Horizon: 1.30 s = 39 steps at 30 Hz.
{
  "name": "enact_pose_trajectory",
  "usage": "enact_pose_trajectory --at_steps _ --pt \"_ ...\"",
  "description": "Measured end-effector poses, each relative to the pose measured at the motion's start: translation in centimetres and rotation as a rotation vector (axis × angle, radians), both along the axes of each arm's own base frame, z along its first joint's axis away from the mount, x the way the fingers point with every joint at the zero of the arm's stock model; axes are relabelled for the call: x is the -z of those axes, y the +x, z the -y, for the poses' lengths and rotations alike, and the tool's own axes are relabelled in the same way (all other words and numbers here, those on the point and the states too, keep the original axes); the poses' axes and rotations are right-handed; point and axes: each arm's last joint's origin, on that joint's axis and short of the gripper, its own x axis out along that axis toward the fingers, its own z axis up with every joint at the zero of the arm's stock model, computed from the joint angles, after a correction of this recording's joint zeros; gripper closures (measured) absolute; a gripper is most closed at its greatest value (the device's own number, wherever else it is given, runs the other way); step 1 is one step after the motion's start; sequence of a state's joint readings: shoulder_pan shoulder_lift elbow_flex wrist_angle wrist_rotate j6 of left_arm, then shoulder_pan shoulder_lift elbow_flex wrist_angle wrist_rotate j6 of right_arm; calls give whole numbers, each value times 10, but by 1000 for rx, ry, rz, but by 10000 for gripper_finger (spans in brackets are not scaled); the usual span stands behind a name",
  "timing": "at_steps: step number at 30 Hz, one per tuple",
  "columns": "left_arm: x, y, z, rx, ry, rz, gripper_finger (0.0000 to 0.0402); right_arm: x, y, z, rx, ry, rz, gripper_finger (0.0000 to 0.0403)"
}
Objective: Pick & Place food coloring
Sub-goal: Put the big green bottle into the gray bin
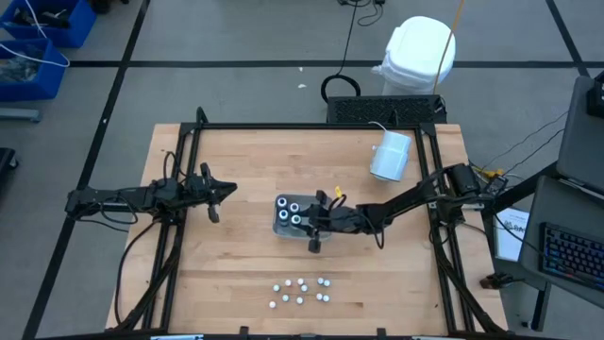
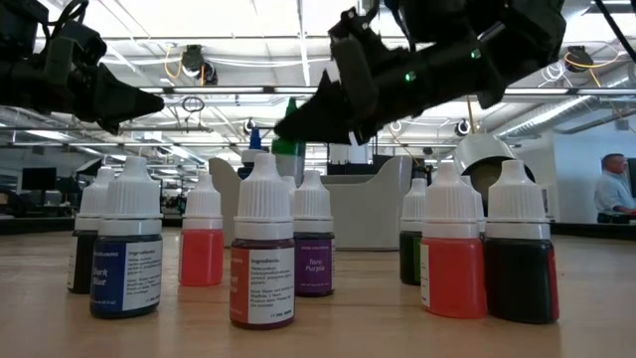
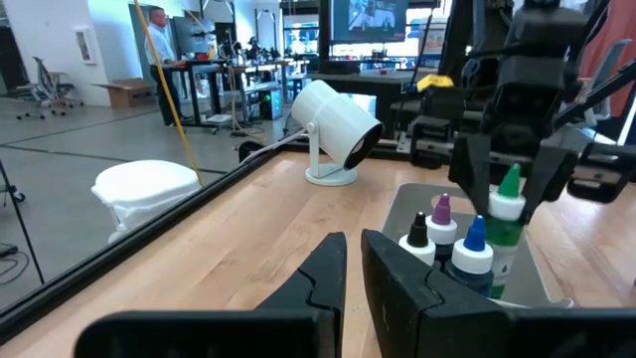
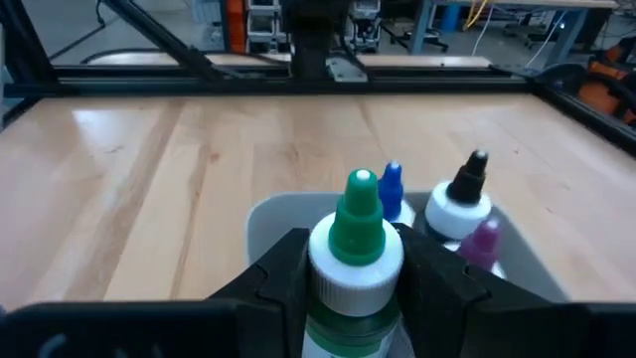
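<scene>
A clear tray [image 1: 280, 227] at the table's middle holds dark bottles of food coloring with blue [image 4: 391, 187], black [image 4: 463, 199] and purple [image 4: 483, 242] tips. My right gripper [image 1: 308, 220] reaches in from the right and is partly open around a green-tipped bottle [image 4: 356, 249] at the tray's right side. Several tiny white-capped bottles [image 1: 302, 291] stand near the table's front edge, close up in the low view [image 2: 263, 249]. My left gripper [image 1: 219, 195] waits at the table's left, shut and holding nothing. My right gripper has the green-tipped bottle between its two fingers [image 4: 281, 276], at the white collar [image 4: 338, 267] just below the green tip. The fingers come nearly level from the table's right side. The bottle stands upright [image 3: 507, 214]; whether its base rests in the tray stays hidden.
A big white cylinder [image 1: 390, 156] on a small foot lies at the far right of the table. A black frame rail [image 1: 311, 127] runs round the table. Bare wood lies between the tray and the small bottles. A person [image 2: 610, 189] stands in the room behind.
</scene>
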<state>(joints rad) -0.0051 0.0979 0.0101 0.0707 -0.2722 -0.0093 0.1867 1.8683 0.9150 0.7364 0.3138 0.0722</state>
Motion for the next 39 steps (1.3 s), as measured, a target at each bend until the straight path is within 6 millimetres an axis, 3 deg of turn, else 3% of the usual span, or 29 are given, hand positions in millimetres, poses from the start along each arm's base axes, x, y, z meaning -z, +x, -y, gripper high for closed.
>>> enact_pose_trajectory --at_steps 6,28,39 --pt "0 0 0 0 0 0 362 15 4 2 14 6 -27 289" --pt "0 0 0 0 1 0 362 18 4 4 38 -8 -50 284" --pt "0 0 0 0 1 0 362 10 6 2 30 11 36 228"
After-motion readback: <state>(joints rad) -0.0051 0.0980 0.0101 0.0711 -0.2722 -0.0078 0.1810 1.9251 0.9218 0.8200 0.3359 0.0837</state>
